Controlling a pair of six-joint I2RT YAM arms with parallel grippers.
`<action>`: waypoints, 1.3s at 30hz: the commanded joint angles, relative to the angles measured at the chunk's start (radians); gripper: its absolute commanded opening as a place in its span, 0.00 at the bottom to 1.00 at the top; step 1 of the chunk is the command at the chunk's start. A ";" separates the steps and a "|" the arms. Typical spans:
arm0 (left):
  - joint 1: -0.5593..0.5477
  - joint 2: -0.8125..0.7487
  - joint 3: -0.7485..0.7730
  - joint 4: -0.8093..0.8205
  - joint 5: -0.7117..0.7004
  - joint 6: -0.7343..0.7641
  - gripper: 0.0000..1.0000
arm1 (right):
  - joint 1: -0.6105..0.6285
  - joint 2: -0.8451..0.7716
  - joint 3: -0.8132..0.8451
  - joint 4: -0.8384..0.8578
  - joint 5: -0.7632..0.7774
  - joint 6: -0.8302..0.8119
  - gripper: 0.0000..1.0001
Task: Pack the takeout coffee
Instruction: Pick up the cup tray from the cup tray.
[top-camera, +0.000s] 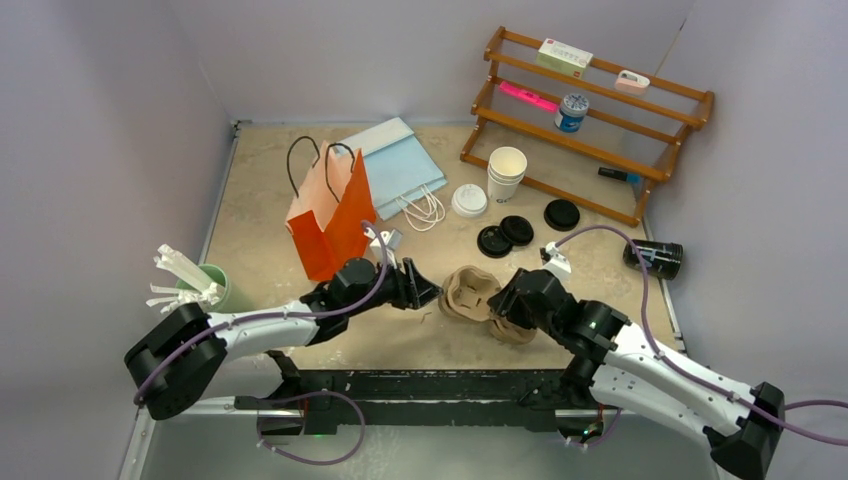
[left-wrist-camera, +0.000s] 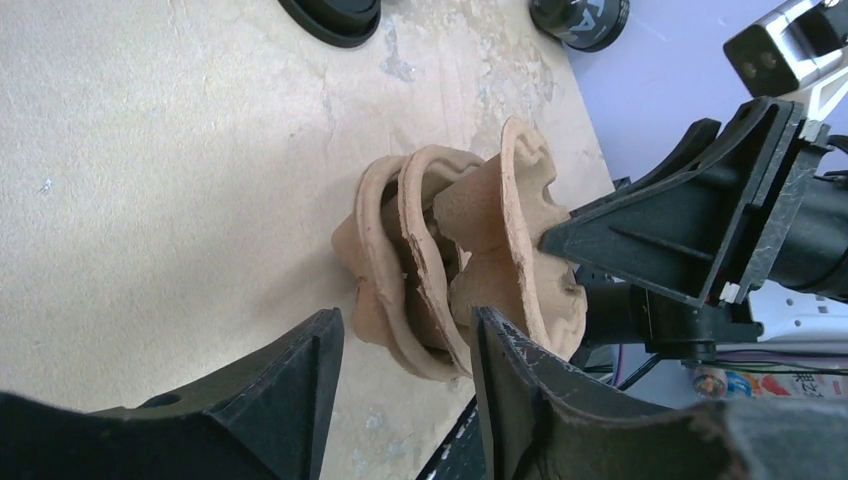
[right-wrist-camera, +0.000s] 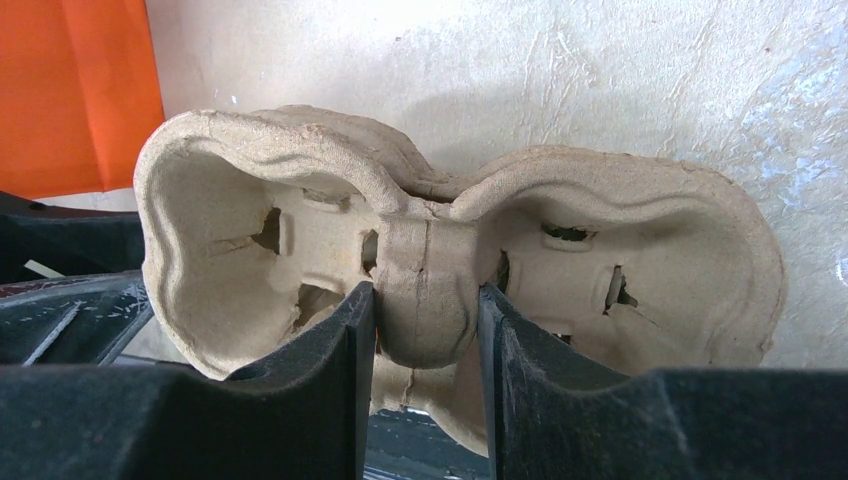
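Black cup (top-camera: 655, 258) is down on its side at the far right edge of the counter (top-camera: 260, 220), well apart from both arms. Three black lids (top-camera: 517, 230) lie flat ahead of the rack (top-camera: 590, 120), two of them touching and the third a little to the right. Nothing is packed.

In the middle, the right claw (right-wrist-camera: 425, 300) is clenched on the centre bridge of a brown pulp carrier (right-wrist-camera: 250, 200), held up with its cup wells facing the wrist camera. More carriers are nested against it.

The left claw (left-wrist-camera: 405, 325) is released, its fingers spread either side of the nested edges, with no squeeze showing.

Behind the left arm, the orange bag (top-camera: 325, 215) stands upright. The white cups (top-camera: 506, 172) are stacked beside a white lid (top-camera: 468, 200).
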 joint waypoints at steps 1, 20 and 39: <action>-0.001 0.005 0.000 0.011 -0.015 -0.011 0.52 | 0.003 0.010 0.018 0.041 0.003 -0.003 0.38; 0.001 0.211 0.039 0.114 0.069 -0.021 0.55 | 0.003 0.007 0.019 0.065 -0.029 -0.014 0.38; 0.001 0.290 0.239 -0.247 -0.044 0.202 0.00 | 0.003 -0.150 0.025 0.031 0.053 -0.009 0.37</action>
